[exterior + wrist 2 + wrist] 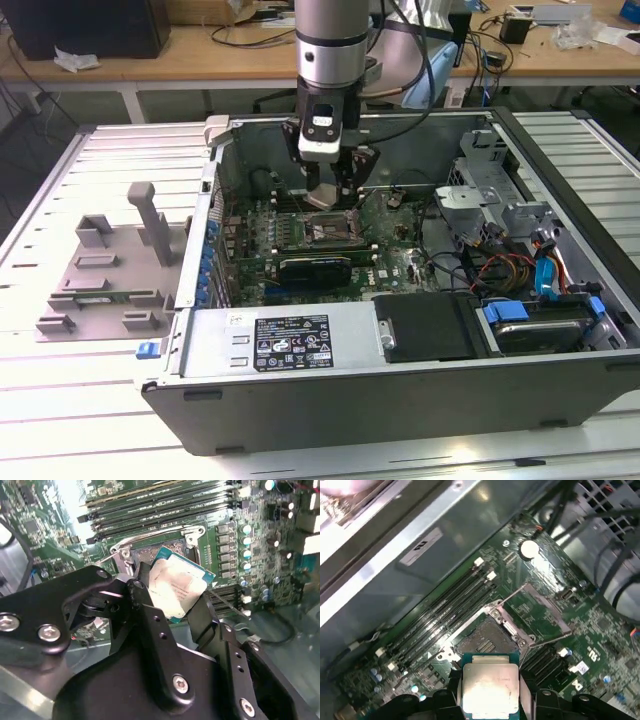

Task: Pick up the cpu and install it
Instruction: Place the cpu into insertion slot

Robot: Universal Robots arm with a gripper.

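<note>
In the exterior view the arm reaches down into an open computer case [400, 400] lying on a slatted table [60, 420]. The gripper [333, 192] hangs over the motherboard's CPU socket [326, 232], with the cpu [323, 197] a pale tilted square in its grasp. The cpu and socket seem apart, though that is hard to judge from here. A grey fixture [105, 265] sits on the table at the exterior view's left, right beside the case.

In the second wrist view the black fingers [150, 615] are clamped on opposite edges of the cpu. Its silver top faces the camera, and the open socket lies beyond it, beside the memory slots [160, 510].

In the first wrist view the cpu is gripped near the socket. A coin cell battery [530, 547] sits farther along the board.
</note>
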